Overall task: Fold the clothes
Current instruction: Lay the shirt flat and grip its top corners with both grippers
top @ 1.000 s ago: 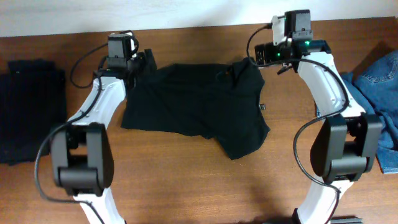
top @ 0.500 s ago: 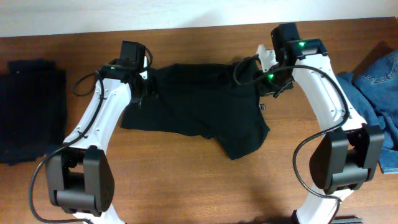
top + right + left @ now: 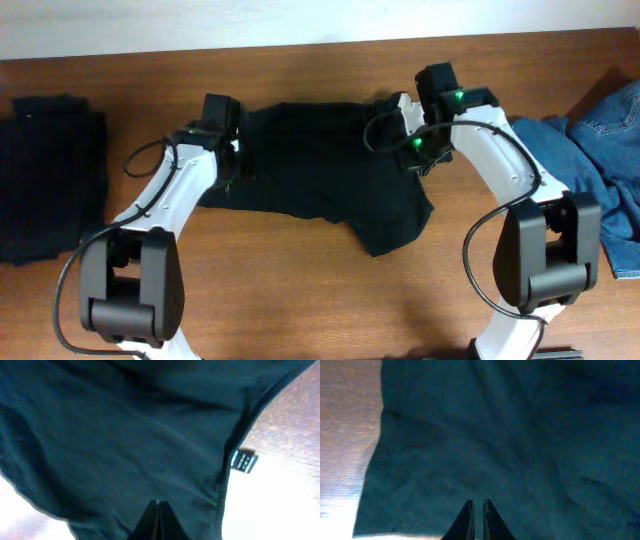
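Note:
The clothes in play are one plain black garment [image 3: 320,170], lying spread and rumpled on the wooden table [image 3: 300,290]. My left gripper [image 3: 236,165] is at its upper left part. In the left wrist view its jaws [image 3: 477,506] are closed to a thin slit, above the dark cloth [image 3: 520,435]. At the garment's upper right part is my right gripper [image 3: 408,155]. Seen from the right wrist, those fingertips [image 3: 158,504] meet tightly above the cloth [image 3: 125,435]. A small label [image 3: 245,461] sticks out at the garment's hem.
A folded black garment [image 3: 50,175] lies at the far left of the table. Blue jeans [image 3: 600,170] are piled at the right edge. The table's far edge meets a pale wall [image 3: 300,20].
Both grippers have shut at the garment's far corners and moved inward and toward the table front, passing over the cloth.

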`<control>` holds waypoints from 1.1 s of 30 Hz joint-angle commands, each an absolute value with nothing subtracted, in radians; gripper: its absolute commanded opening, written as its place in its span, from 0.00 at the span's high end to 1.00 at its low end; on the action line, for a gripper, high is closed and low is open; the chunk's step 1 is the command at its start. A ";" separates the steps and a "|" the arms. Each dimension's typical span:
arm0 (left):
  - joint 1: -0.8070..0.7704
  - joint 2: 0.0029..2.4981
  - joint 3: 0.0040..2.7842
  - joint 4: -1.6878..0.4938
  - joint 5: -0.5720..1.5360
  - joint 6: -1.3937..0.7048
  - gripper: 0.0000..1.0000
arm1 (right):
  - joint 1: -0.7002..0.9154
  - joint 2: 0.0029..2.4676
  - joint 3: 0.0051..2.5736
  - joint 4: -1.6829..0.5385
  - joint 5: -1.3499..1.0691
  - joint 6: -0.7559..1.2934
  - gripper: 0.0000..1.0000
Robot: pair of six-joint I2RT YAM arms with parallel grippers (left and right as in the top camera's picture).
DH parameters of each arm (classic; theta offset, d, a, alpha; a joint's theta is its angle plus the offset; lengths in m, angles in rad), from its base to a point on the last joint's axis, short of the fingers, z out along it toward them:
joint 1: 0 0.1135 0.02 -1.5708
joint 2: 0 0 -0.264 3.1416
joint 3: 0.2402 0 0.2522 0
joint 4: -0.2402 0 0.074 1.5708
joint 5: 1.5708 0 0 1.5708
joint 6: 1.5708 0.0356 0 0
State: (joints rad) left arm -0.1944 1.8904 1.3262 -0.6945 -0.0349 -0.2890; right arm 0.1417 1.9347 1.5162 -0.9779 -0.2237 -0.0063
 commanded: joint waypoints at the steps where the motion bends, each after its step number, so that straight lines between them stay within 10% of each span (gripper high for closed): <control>1: -0.192 1.899 1.264 -0.635 -0.049 -0.302 0.92 | 0.157 1.919 1.454 -0.929 -0.233 0.009 0.96; 33: -0.192 2.030 1.150 -0.541 -0.109 -0.352 0.92 | 0.186 1.920 1.235 -0.778 -0.122 0.031 0.96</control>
State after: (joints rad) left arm -0.1947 1.9423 1.1793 -0.5247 -0.0948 -0.3408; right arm 0.1795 1.9343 1.2449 -0.7803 -0.1696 0.0216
